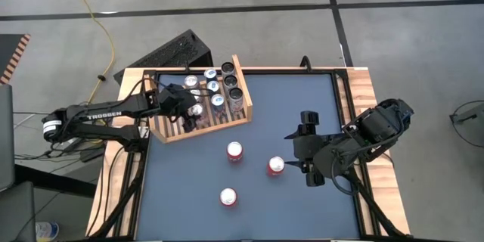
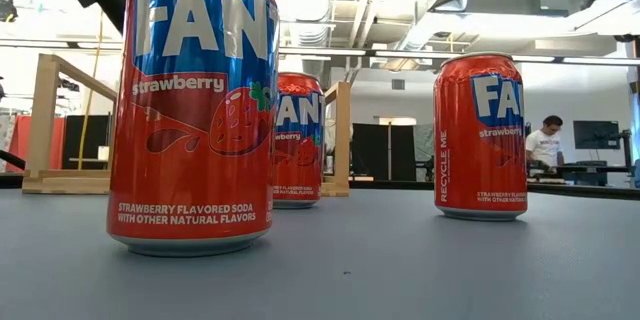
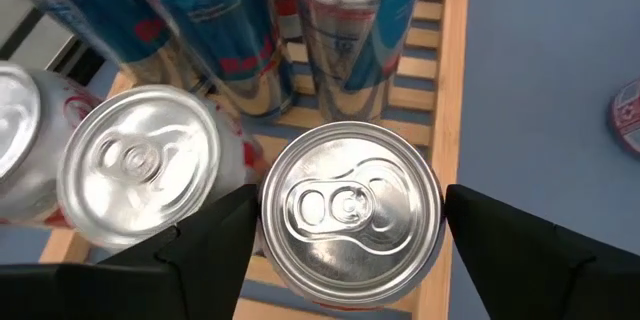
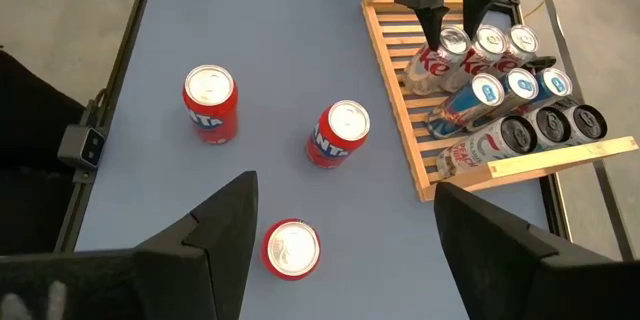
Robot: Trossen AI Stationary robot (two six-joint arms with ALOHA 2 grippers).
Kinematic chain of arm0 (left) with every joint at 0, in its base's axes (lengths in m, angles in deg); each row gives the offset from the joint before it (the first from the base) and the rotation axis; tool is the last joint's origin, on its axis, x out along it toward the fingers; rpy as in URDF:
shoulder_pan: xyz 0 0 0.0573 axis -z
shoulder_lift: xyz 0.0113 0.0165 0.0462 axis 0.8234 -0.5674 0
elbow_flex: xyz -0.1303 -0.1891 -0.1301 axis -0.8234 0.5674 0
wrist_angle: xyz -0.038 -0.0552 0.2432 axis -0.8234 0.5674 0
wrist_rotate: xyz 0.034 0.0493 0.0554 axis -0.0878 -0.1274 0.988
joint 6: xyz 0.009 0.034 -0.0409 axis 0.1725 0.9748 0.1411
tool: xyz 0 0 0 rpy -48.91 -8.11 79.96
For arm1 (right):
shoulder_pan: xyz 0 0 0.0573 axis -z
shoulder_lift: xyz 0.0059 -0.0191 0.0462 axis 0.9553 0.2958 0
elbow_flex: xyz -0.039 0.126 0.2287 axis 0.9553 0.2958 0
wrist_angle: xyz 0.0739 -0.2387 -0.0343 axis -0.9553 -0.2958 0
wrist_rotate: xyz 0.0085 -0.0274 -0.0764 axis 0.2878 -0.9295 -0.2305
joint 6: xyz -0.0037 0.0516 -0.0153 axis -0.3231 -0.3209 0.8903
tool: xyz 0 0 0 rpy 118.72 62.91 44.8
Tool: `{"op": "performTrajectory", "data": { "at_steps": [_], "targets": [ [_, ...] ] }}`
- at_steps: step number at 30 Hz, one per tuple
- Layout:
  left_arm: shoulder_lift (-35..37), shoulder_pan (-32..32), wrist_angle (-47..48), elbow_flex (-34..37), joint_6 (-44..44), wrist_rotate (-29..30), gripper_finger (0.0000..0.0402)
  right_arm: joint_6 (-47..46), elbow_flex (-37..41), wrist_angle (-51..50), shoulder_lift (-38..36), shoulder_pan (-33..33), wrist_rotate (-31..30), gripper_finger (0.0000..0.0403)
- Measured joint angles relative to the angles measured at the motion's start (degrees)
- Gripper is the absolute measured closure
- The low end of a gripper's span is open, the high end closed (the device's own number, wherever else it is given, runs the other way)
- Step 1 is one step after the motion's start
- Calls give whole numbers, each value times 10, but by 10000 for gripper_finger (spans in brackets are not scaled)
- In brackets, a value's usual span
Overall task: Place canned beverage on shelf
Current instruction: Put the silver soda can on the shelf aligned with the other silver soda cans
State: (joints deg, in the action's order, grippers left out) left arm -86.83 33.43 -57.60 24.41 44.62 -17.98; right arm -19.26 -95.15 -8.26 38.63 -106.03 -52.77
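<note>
- Releasing cleanly is the step in hand, I judge: the left gripper stands over the shelf with its fingers spread either side of a silver-topped can, which stands upright on the slats between them.
- Lift straight up so neither finger tips this can or its neighbour just beside it.
- Beyond these, the shelf holds blue-and-silver cans and, farthest, dark-topped ones.
- The right gripper waits spread above the table; three red cans stand there, one nearest below it, two farther off, none shelved yet.
</note>
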Motion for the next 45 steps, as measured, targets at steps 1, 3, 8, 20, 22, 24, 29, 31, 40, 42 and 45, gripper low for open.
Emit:
{"op": "performTrajectory", "data": {
  "at_steps": [1,3,8,20,22,24,29,31,40,42,45],
  "targets": [
    [0,0,3,-1,1,1,99,0,0,0,0,0,0,127],
    [0,0,3,-1,2,1,99,0,0,0,0,0,0,127],
    [0,0,3,-1,2,2,99,0,0,0,0,0,0,127],
    [23,0,13,-1,9,21,98,0,0,0,0,0,0,127],
    [29,0,13,-1,9,25,98,0,0,0,0,0,0,127],
    [31,0,10,-1,6,26,98,0,0,0,0,0,0,127],
    [31,4,10,-1,3,18,98,0,0,0,0,0,0,127],
    [31,6,8,-2,3,28,98,0,0,0,0,0,0,127],
    [31,16,41,-80,2,38,98,0,0,0,0,0,0,127],
    [31,27,102,-106,-5,60,98,0,0,0,0,0,0,127],
    [34,52,191,-118,-30,88,99,0,0,0,0,0,0,127]
  ]
}}
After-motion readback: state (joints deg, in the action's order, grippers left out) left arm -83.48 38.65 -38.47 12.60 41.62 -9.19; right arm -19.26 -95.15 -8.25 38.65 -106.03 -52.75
